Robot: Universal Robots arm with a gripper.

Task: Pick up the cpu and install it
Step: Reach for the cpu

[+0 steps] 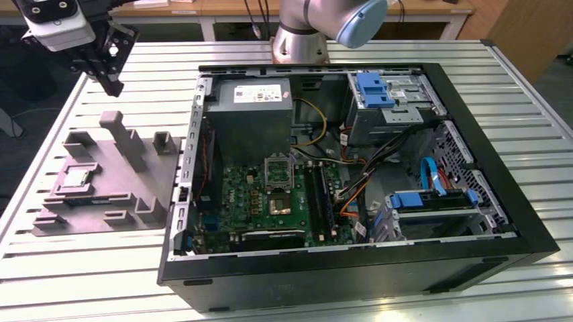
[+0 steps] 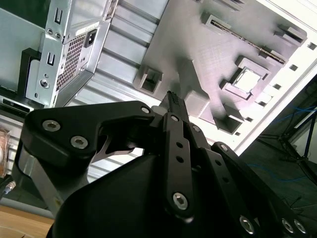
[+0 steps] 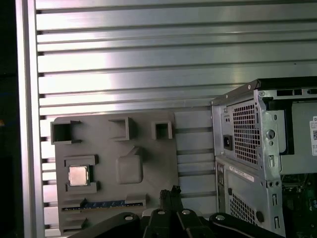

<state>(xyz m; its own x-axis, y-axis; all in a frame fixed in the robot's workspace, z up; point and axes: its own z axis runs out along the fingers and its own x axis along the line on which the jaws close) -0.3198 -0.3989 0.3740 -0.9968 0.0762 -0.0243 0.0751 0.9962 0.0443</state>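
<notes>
The cpu (image 1: 76,176) is a small silvery square lying in a recess of the grey moulded tray (image 1: 94,221), at the exterior view's left beside the open computer case (image 1: 358,275). Both wrist views show the cpu (image 2: 246,79) (image 3: 78,175) seated in the tray (image 2: 208,44) (image 3: 151,166). My gripper (image 1: 115,86) hangs high above the table beyond the tray's far end, well clear of the chip. Its black fingertips (image 2: 172,99) (image 3: 171,193) meet at a point, shut and holding nothing. Inside the case, the motherboard socket (image 1: 280,201) lies with its silver frame raised.
The case has its side off, showing a grey power supply (image 1: 251,114), blue drive caddies (image 1: 374,90) and loose cables (image 1: 394,161). The slatted metal table (image 1: 98,282) surrounds tray and case. The arm's base (image 1: 300,33) stands behind the case. Upright posts (image 1: 112,124) rise from the tray.
</notes>
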